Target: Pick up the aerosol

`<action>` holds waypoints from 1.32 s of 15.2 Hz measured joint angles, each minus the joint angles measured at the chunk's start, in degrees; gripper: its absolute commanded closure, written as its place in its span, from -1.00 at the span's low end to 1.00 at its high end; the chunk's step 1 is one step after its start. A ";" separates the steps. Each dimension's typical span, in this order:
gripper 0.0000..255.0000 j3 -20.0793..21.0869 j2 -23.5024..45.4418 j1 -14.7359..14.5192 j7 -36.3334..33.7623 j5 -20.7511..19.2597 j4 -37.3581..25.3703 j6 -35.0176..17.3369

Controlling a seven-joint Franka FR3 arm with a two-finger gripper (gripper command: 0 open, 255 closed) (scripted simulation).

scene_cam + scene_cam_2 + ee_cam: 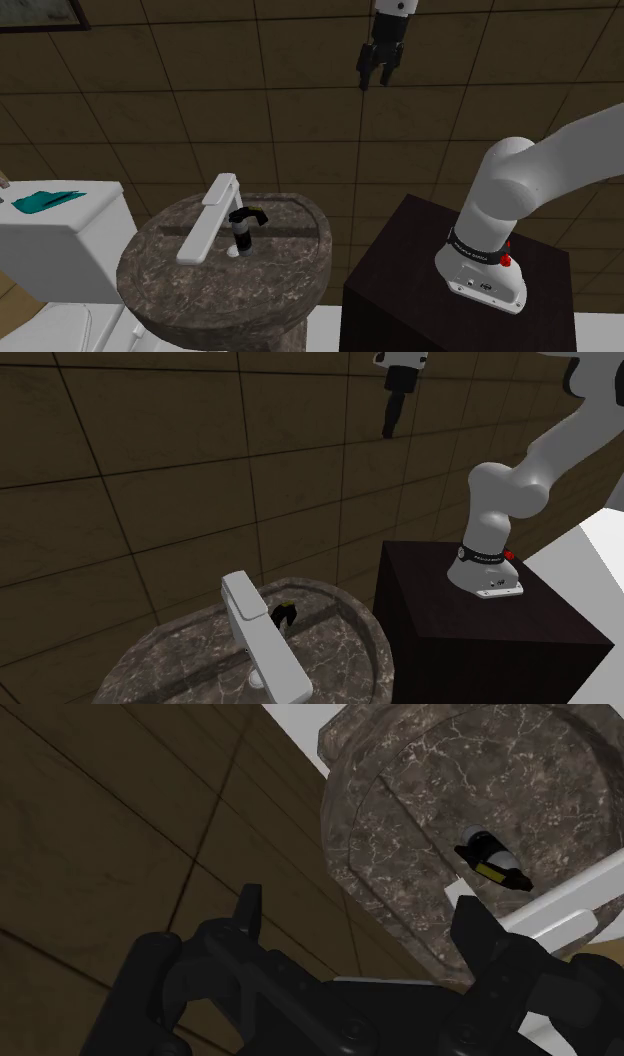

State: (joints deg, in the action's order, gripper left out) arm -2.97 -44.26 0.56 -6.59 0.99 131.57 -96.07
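Observation:
The aerosol [242, 232] is a small can with a black top, a yellow band and a white lower part. It stands in the dark marbled basin [160, 290], right beside the white faucet [210, 215]. In the second exterior view the aerosol [284, 615] is partly hidden behind the faucet [262, 637]. My gripper [374, 78] hangs high above the basin and towards the shoulder view's right, open and holding nothing. In the wrist view the gripper [360, 914] has its fingers wide apart, and the aerosol [490, 861] lies far beyond them in the basin [400, 804].
A white toilet tank [60, 240] with a teal object [45, 200] on its lid stands at the shoulder view's left of the basin. The dark stand [400, 290] sits close to the basin's other side. A brown tiled wall [250, 90] runs behind.

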 measured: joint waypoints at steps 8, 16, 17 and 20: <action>-1.00 -0.94 9.33 -3.76 7.94 0.15 1.36 -10.43; -1.00 -1.06 22.78 -8.70 18.25 1.30 0.17 -22.48; -1.00 -0.85 24.92 -9.36 19.34 1.53 -0.88 -23.54; -1.00 -0.37 30.72 -11.08 22.99 2.20 -2.82 -27.25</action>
State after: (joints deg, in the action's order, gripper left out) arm -3.34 -13.54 -10.52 16.40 3.19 128.75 -123.32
